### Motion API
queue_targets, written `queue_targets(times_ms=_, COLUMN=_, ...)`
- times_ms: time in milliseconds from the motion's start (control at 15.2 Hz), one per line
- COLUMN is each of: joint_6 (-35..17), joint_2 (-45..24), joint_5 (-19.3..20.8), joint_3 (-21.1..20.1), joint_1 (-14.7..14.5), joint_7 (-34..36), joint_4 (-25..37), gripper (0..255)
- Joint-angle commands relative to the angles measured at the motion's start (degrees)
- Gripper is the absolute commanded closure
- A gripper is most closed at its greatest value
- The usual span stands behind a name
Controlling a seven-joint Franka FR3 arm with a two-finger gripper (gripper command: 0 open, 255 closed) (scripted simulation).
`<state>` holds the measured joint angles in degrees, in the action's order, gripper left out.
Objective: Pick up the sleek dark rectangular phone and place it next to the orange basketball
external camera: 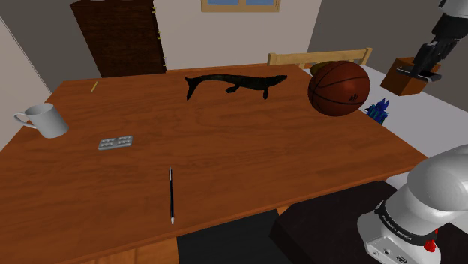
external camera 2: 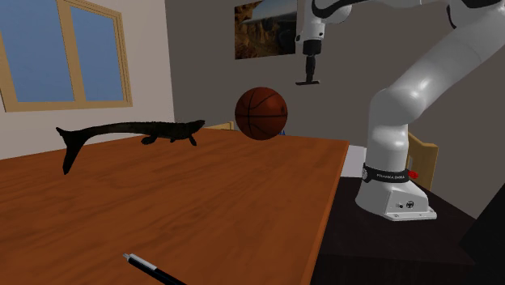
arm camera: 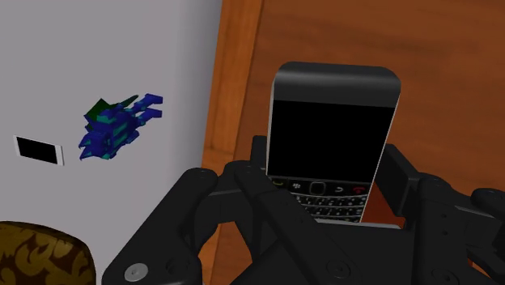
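A dark rectangular phone (arm camera: 332, 138) with a black screen and a small keypad is clasped between the two fingers of my gripper (arm camera: 328, 190). In the shoulder view the gripper (external camera: 429, 58) hangs high at the right, above and right of the orange-brown basketball (external camera: 339, 88), with the phone (external camera: 417, 72) held flat under it. The second exterior view shows the gripper (external camera 2: 307, 71) in the air above and slightly right of the ball (external camera 2: 260, 113), which rests on the wooden table (external camera: 225, 150) near its far right corner.
On the table lie a black sea-creature figure (external camera: 234, 84), a white mug (external camera: 43, 120), a blister pack (external camera: 115, 142) and a pen (external camera: 171, 195). A blue-green object (external camera: 379, 109) sits on a white surface beside the ball. A chair back (external camera: 319, 58) stands behind.
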<state>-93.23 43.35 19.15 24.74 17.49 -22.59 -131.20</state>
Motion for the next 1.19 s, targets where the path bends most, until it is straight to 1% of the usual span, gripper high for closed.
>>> queue_targets(times_ms=0, joint_6=-1.3, joint_2=0.6, joint_5=0.4, joint_3=0.2, joint_1=0.2, joint_7=0.2, joint_4=-1.9, gripper=255)
queue_targets(times_ms=1122, joint_6=-13.7, joint_2=1.3, joint_5=3.7, joint_3=3.8, joint_1=1.6, joint_7=1.4, joint_4=-14.9, gripper=255)
